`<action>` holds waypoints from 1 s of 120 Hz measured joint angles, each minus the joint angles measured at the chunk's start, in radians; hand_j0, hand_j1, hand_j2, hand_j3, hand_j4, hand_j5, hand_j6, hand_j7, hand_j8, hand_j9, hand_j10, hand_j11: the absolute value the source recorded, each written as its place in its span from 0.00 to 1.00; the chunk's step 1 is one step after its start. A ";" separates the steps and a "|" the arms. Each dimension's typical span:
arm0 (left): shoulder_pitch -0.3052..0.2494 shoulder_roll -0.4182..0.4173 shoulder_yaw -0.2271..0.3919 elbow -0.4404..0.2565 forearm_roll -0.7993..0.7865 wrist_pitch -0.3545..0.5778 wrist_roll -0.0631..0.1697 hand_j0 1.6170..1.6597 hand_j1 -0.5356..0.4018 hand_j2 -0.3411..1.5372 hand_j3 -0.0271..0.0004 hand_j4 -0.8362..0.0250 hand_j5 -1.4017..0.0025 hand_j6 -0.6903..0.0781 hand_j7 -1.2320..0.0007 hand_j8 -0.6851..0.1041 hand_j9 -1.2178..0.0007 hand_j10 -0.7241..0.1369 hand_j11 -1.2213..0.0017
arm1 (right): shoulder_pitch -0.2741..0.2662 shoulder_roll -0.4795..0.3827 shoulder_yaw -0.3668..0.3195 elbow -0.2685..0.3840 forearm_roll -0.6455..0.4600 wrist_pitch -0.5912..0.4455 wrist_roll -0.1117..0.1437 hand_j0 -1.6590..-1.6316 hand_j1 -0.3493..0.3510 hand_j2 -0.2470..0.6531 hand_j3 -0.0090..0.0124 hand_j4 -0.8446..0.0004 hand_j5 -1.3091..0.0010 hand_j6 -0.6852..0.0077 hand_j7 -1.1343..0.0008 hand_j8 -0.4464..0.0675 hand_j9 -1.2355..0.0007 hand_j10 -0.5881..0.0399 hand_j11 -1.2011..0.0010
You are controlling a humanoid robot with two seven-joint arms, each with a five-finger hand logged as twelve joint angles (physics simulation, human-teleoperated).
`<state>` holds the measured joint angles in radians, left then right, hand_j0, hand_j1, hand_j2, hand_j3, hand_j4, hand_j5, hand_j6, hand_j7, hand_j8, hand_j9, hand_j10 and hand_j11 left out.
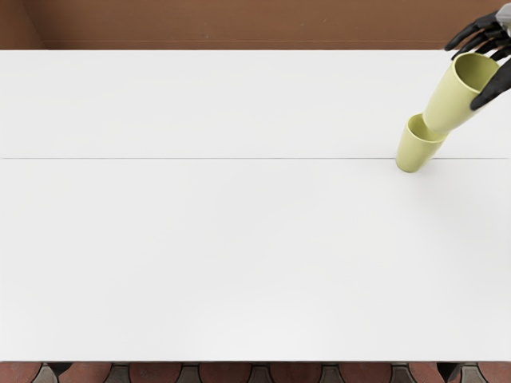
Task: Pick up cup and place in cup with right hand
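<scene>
Filling most of the view, the white table (pixel 207 247) has a thin dark line running across it. Beyond its far edge is a brown surface (pixel 239 24); along the near edge, reddish tiles (pixel 231 373) show. At the far right corner, the right hand (pixel 487 48) grasps the upper cup (pixel 453 100), thumb on the near side, other fingers beyond the rim. That yellow-green cup is mouth up, its base at the mouth of the matching lower cup (pixel 417 150), which stands on the table. The base seems to overlap the lower rim, though whether it is inside I cannot tell.
</scene>
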<state>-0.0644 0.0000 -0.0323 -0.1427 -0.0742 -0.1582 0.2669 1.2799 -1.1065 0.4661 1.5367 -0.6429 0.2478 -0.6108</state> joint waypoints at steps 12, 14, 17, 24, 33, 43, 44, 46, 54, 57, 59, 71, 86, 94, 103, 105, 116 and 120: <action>0.000 0.000 0.000 0.000 0.000 0.000 0.000 0.96 0.94 0.18 0.98 0.97 1.00 0.90 1.00 0.87 1.00 0.84 1.00 | 0.000 0.005 -0.001 -0.020 -0.004 -0.009 0.000 0.08 0.60 0.37 0.42 0.48 0.57 0.37 0.50 0.19 0.54 0.35 0.52; 0.000 0.000 0.000 0.000 0.000 0.000 0.000 0.96 0.94 0.18 0.98 0.97 1.00 0.90 1.00 0.87 1.00 0.84 1.00 | 0.000 0.005 -0.001 -0.023 -0.005 -0.010 0.000 0.08 0.60 0.36 0.41 0.48 0.57 0.37 0.50 0.19 0.54 0.35 0.52; 0.000 0.000 0.000 0.000 0.000 0.000 0.000 0.96 0.94 0.18 0.98 0.97 1.00 0.90 1.00 0.87 1.00 0.84 1.00 | 0.000 0.007 -0.003 -0.028 -0.006 -0.014 0.000 0.08 0.60 0.36 0.40 0.48 0.57 0.37 0.50 0.19 0.54 0.35 0.52; 0.000 0.000 0.000 0.000 0.000 0.000 0.000 0.96 0.94 0.18 0.98 0.97 1.00 0.90 1.00 0.87 1.00 0.84 1.00 | -0.001 0.013 -0.007 -0.038 -0.009 -0.022 0.000 0.09 0.60 0.35 0.42 0.48 0.57 0.37 0.50 0.19 0.54 0.35 0.53; 0.000 0.000 0.000 0.000 0.000 0.000 0.000 0.96 0.94 0.18 0.98 0.97 1.00 0.90 1.00 0.87 1.00 0.84 1.00 | -0.001 0.026 -0.011 -0.054 -0.022 -0.031 0.000 0.09 0.60 0.35 0.40 0.48 0.57 0.37 0.50 0.19 0.54 0.35 0.53; 0.000 0.000 0.000 0.000 0.000 0.000 0.000 0.96 0.94 0.18 0.98 0.97 1.00 0.90 1.00 0.87 1.00 0.84 1.00 | -0.004 0.043 -0.014 -0.071 -0.032 -0.039 0.000 0.09 0.60 0.36 0.42 0.47 0.57 0.37 0.50 0.19 0.54 0.35 0.53; 0.000 0.000 0.000 0.000 0.000 0.000 0.000 0.96 0.94 0.18 0.98 0.97 1.00 0.90 1.00 0.87 1.00 0.84 1.00 | -0.004 0.044 -0.014 -0.073 -0.032 -0.040 0.000 0.09 0.60 0.36 0.42 0.47 0.57 0.37 0.50 0.19 0.54 0.35 0.53; 0.000 0.000 0.000 0.000 0.000 0.000 0.000 0.96 0.94 0.18 0.98 0.97 1.00 0.90 1.00 0.87 1.00 0.84 1.00 | -0.005 0.047 -0.015 -0.076 -0.033 -0.041 0.000 0.09 0.60 0.36 0.41 0.47 0.58 0.37 0.50 0.19 0.54 0.35 0.53; 0.000 0.000 0.000 0.000 0.000 0.000 0.000 0.96 0.94 0.18 0.98 0.97 1.00 0.90 1.00 0.87 1.00 0.84 1.00 | -0.008 0.054 -0.017 -0.086 -0.036 -0.048 0.000 0.09 0.60 0.36 0.40 0.47 0.58 0.37 0.50 0.19 0.54 0.35 0.53; 0.000 0.000 0.000 0.000 0.000 0.000 0.000 0.96 0.94 0.18 0.98 0.97 1.00 0.90 1.00 0.87 1.00 0.84 1.00 | -0.010 0.057 -0.017 -0.089 -0.037 -0.051 0.000 0.09 0.60 0.36 0.40 0.47 0.58 0.37 0.50 0.19 0.54 0.35 0.53; 0.000 0.000 0.000 0.000 0.000 0.000 0.000 0.96 0.94 0.18 0.98 0.97 1.00 0.90 1.00 0.87 1.00 0.84 1.00 | -0.011 0.059 -0.017 -0.090 -0.038 -0.053 0.000 0.09 0.60 0.36 0.41 0.47 0.58 0.37 0.50 0.19 0.54 0.35 0.53; 0.000 0.000 0.000 0.000 0.000 0.000 0.000 0.96 0.94 0.18 0.98 0.97 1.00 0.90 1.00 0.87 1.00 0.84 1.00 | -0.018 0.082 -0.019 -0.108 -0.051 -0.061 0.000 0.09 0.60 0.36 0.42 0.47 0.58 0.36 0.51 0.19 0.54 0.35 0.53; 0.000 0.000 0.000 0.000 -0.001 0.000 0.000 0.96 0.94 0.18 0.98 0.97 1.00 0.90 1.00 0.87 1.00 0.84 1.00 | -0.029 0.099 -0.018 -0.120 -0.068 -0.079 0.000 0.10 0.60 0.36 0.39 0.47 0.58 0.36 0.51 0.18 0.55 0.34 0.53; 0.000 0.000 0.000 0.000 -0.001 0.000 0.000 0.96 0.94 0.18 0.98 0.97 1.00 0.90 1.00 0.87 1.00 0.84 1.00 | -0.035 0.112 -0.018 -0.129 -0.075 -0.087 0.000 0.09 0.60 0.36 0.42 0.47 0.58 0.36 0.51 0.18 0.55 0.34 0.53; 0.000 0.000 0.000 0.000 0.000 0.000 0.000 0.96 0.94 0.18 0.98 0.97 1.00 0.90 1.00 0.87 1.00 0.84 1.00 | -0.041 0.126 -0.019 -0.138 -0.079 -0.096 0.000 0.09 0.60 0.35 0.40 0.47 0.58 0.36 0.51 0.18 0.55 0.34 0.53; 0.000 0.000 0.000 0.000 -0.001 0.000 0.000 0.96 0.94 0.18 0.98 0.97 1.00 0.90 1.00 0.87 1.00 0.84 1.00 | -0.043 0.129 -0.019 -0.141 -0.080 -0.098 0.000 0.09 0.60 0.35 0.39 0.47 0.58 0.36 0.51 0.17 0.55 0.34 0.53; 0.000 0.000 0.000 0.000 -0.001 0.000 0.000 0.96 0.94 0.18 0.98 0.97 1.00 0.90 1.00 0.87 1.00 0.84 1.00 | -0.051 0.145 -0.019 -0.157 -0.082 -0.102 0.000 0.09 0.60 0.35 0.42 0.47 0.58 0.36 0.51 0.17 0.55 0.33 0.53; 0.000 0.000 0.000 0.000 -0.001 0.000 0.000 0.96 0.94 0.18 0.98 0.97 1.00 0.90 1.00 0.87 1.00 0.84 1.00 | -0.053 0.153 -0.019 -0.164 -0.083 -0.103 0.000 0.09 0.60 0.35 0.42 0.47 0.58 0.36 0.51 0.17 0.55 0.33 0.53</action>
<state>-0.0644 0.0000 -0.0323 -0.1428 -0.0750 -0.1584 0.2669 1.2265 -0.9536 0.4471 1.3730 -0.7255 0.1445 -0.6107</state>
